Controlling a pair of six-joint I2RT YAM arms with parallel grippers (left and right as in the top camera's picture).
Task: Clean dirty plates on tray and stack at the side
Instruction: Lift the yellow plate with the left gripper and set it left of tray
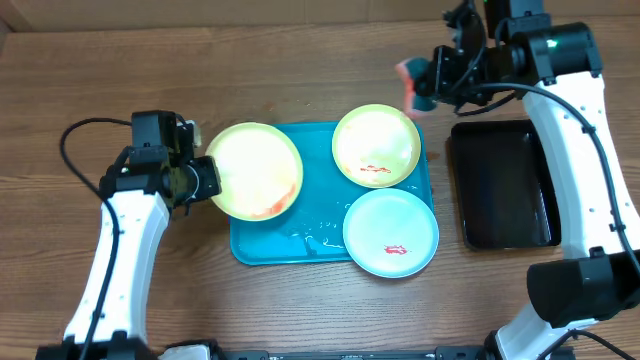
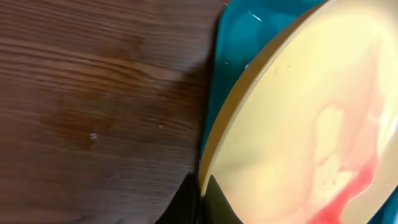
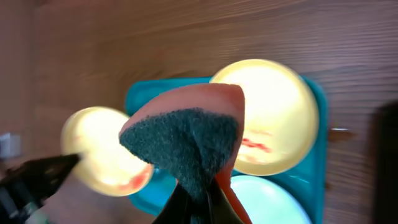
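Observation:
My left gripper (image 1: 203, 178) is shut on the rim of a yellow-green plate (image 1: 253, 170) with a red sauce smear, holding it tilted over the left end of the turquoise tray (image 1: 262, 243); the plate fills the right half of the left wrist view (image 2: 298, 124) and the jaws (image 2: 203, 202) pinch its edge. A second yellow-green plate (image 1: 376, 146) with red smears and a light-blue plate (image 1: 390, 232) with a red smear lie on the tray. My right gripper (image 1: 425, 85) is shut on an orange and dark-green sponge (image 3: 186, 137), held above the tray's far right corner.
A glossy black tray (image 1: 500, 185) lies on the wooden table right of the turquoise tray. Water streaks show on the turquoise tray's floor near its front. Bare wood lies left of the tray (image 2: 93, 93).

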